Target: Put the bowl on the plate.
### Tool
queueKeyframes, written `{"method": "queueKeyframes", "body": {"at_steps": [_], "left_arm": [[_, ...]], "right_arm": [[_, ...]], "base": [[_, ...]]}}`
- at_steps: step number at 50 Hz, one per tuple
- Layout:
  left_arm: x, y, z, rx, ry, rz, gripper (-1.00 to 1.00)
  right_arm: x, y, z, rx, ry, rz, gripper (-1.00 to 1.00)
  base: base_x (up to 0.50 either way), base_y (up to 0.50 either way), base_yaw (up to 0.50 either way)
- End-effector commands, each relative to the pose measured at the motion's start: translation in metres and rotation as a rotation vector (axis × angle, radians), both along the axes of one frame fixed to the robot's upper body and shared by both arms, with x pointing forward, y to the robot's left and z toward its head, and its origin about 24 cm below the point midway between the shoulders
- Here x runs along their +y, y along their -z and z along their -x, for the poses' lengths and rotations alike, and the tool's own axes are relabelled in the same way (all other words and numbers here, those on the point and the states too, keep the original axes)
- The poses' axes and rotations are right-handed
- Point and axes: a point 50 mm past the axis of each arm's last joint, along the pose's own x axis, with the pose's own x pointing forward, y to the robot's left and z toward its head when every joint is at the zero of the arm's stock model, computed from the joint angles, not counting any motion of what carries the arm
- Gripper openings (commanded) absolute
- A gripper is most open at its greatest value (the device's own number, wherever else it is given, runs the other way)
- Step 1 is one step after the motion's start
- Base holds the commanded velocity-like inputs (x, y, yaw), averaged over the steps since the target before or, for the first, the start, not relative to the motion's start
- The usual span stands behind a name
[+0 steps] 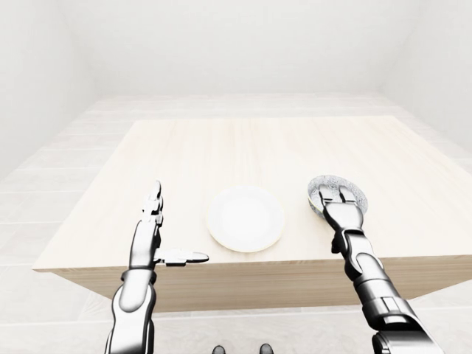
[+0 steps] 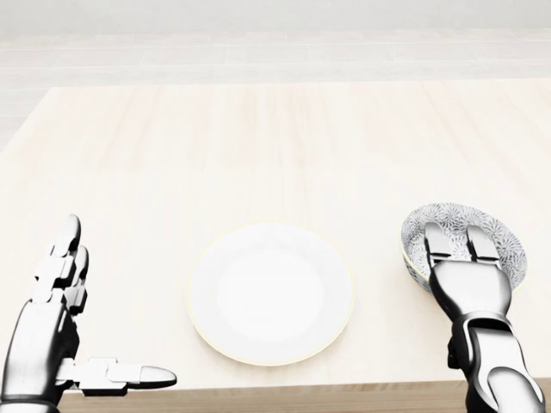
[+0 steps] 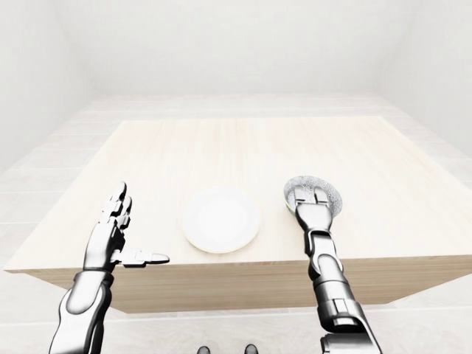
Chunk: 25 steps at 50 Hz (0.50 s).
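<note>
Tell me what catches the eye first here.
A white plate lies near the bottom edge of the table, mid head view. Right of it, the right hand covers a patterned bowl, fingers reaching inside. The left hand hovers open at lower left.

My fingers (image 2: 436, 243) look like polished silvery metal with dark joints. The counter (image 2: 258, 146) is pale, matt wood with faint grain. The plate (image 2: 270, 294) is smooth, glazed white, and the bowl (image 2: 510, 248) carries a fine grey-and-white pattern.
</note>
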Motion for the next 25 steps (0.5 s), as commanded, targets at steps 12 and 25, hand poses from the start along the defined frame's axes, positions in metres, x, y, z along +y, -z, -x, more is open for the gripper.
{"method": "queueKeyframes", "body": {"at_steps": [12, 25], "left_arm": [[-0.0021, -0.0016, 0.0017, -0.006, 0.002, -0.007, 1.0], [-0.003, -0.0035, 0.0026, -0.014, 0.004, -0.01, 1.0]], "right_arm": [[-0.0034, 0.0016, 0.0012, -0.002, 0.008, -0.01, 1.0], [-0.0031, -0.0026, 0.0012, -0.009, 0.004, -0.009, 0.22]], "base": [[0.0, 0.0, 0.0], [0.0, 0.0, 0.0]]}}
